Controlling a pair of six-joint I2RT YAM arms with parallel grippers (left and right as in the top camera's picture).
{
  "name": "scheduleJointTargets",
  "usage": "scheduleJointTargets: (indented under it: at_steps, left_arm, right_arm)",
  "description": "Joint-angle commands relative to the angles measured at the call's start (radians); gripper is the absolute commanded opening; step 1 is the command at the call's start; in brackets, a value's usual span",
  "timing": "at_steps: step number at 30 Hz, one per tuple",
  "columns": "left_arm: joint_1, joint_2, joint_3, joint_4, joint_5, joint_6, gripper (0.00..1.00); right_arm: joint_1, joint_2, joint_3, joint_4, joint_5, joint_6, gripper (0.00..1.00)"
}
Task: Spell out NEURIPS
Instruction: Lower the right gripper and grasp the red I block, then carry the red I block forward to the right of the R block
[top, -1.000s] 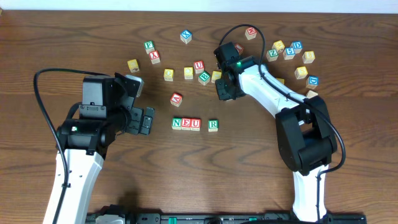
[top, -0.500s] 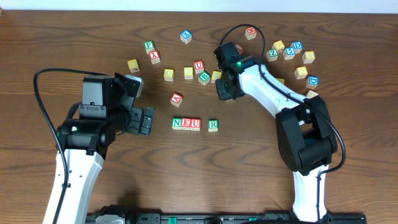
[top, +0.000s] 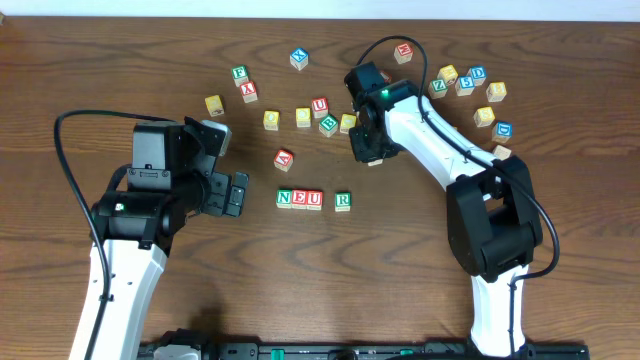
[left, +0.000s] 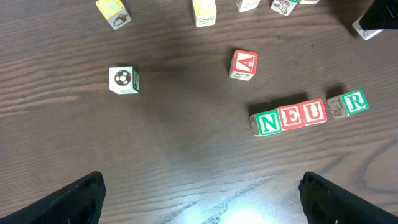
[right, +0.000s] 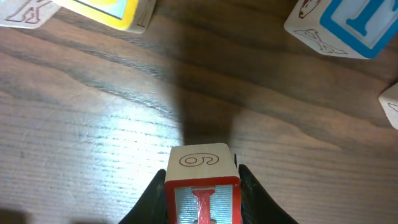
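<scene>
right wrist shows the right gripper (right: 202, 200) clamped on the i cube (right: 202, 183). neu row (top: 300, 198) lies mid-table, r (top: 343, 201) just beside it; left gripper (top: 236, 193) fingers stand well apart.

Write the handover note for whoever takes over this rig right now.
Left claw: open, empty, beside the NEU row.
Right claw: shut on the I cube, just beyond the row, near the loose cubes.
Done: N, E, U touch in line; R cube follows with a small gap in the overhead view.
Left: place I after R, then P and the last cube. I cannot pick those two out among the loose cubes.
</scene>
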Motion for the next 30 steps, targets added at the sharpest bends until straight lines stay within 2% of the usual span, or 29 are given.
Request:
scheduleJointTargets:
  at_steps: [1,7,13,21,30]
  left_arm:
    - [0.004,-0.001,0.027,-0.003,-0.010,0.006,0.98]
    - [0.004,-0.001,0.027,-0.003,-0.010,0.006,0.98]
    - [0.004,-0.001,0.027,-0.003,-0.010,0.006,0.98]
    - [0.004,-0.001,0.027,-0.003,-0.010,0.006,0.98]
    - [0.004,-0.001,0.027,-0.003,-0.010,0.006,0.98]
  right_arm:
    - [0.005,-0.029,0.020,-0.037,-0.008,0.032,0.01]
    - [0.026,-0.076,0.012,-0.053,0.019,0.087,0.01]
    - [0.111,-0.193,-0.040,-0.053,0.144,0.152,0.01]
    - [0.205,-0.464,-0.404,0.108,0.179,0.277,0.01]
    - [0.208,-0.498,-0.654,0.323,0.177,0.420,0.01]
